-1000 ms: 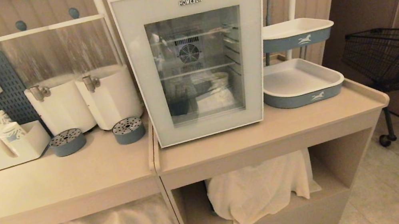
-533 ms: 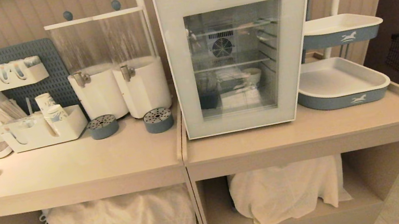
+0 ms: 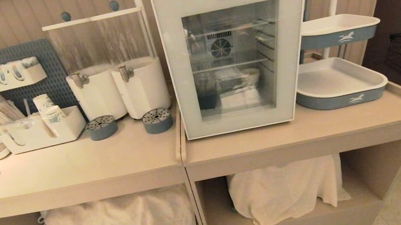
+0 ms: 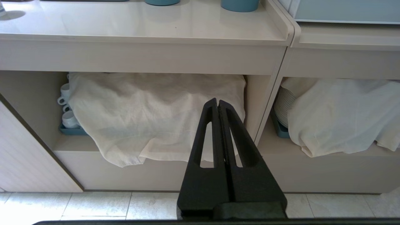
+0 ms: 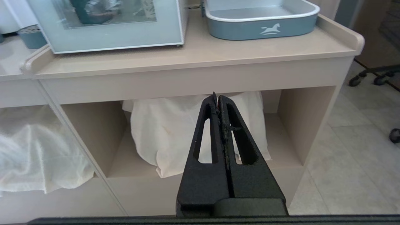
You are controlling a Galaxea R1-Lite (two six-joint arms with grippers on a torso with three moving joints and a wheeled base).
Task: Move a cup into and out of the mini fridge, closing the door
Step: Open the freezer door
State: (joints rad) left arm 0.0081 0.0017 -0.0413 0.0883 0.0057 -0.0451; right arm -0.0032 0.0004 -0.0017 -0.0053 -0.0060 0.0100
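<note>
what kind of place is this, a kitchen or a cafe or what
Most likely a self-serve drinks station in a cafe or hotel: twin drink dispensers with taps, paper cups in an organizer, and a glass-door mini fridge on the counter.

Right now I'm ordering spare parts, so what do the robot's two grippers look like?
The matte black left gripper has two long, tapering fingers, each with a slot-shaped cutout, on a broad black base. The matte black right gripper matches it, though its inner finger edges look rough. No cables or markings show.
</note>
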